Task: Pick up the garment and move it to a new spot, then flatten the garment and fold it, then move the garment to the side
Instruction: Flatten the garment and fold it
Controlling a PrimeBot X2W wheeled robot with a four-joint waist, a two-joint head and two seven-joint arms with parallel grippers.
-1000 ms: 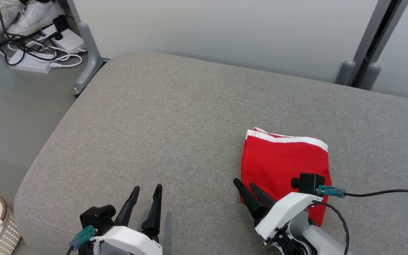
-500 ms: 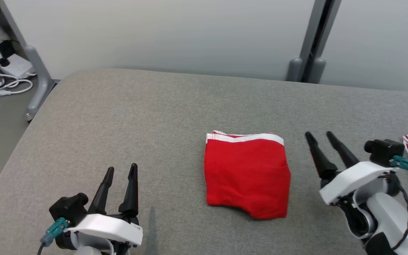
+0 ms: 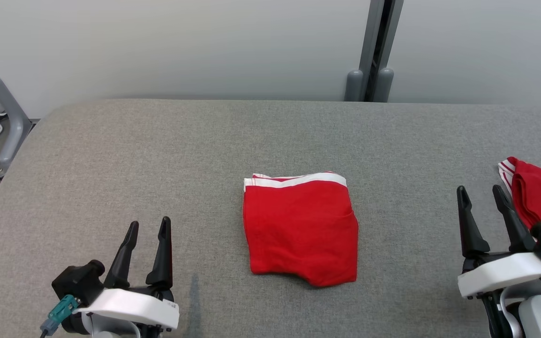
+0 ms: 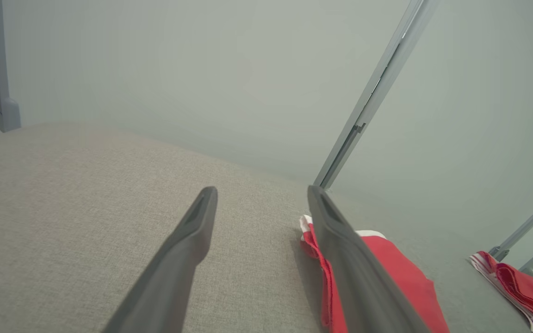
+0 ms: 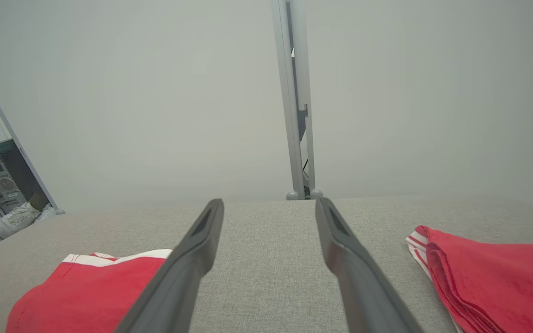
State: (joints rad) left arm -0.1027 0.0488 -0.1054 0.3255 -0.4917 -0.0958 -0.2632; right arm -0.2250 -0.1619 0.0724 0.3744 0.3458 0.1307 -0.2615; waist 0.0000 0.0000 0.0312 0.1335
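A folded red garment [image 3: 301, 227] with a white band along its far edge lies flat in the middle of the grey cushioned surface [image 3: 158, 155]. It also appears as the garment [image 4: 387, 273] to the right of the left fingers and as the garment [image 5: 86, 291] at lower left in the right wrist view. My left gripper [image 3: 149, 225] stands open at the lower left, well apart from it, with nothing between its fingers. My right gripper [image 3: 480, 192] is open at the lower right, likewise holding nothing.
A second red garment with white stripes [image 3: 538, 195] lies at the right edge, just beyond my right gripper, seen too as red cloth [image 5: 493, 282]. A grey wall with a metal post [image 3: 374, 51] backs the surface. A grey frame leg [image 3: 10, 122] and cables stand off the left edge.
The head camera has swung to the right, so the folded garment now sits mid-view. My right gripper has moved off the garment to its right side; the left one has moved less.
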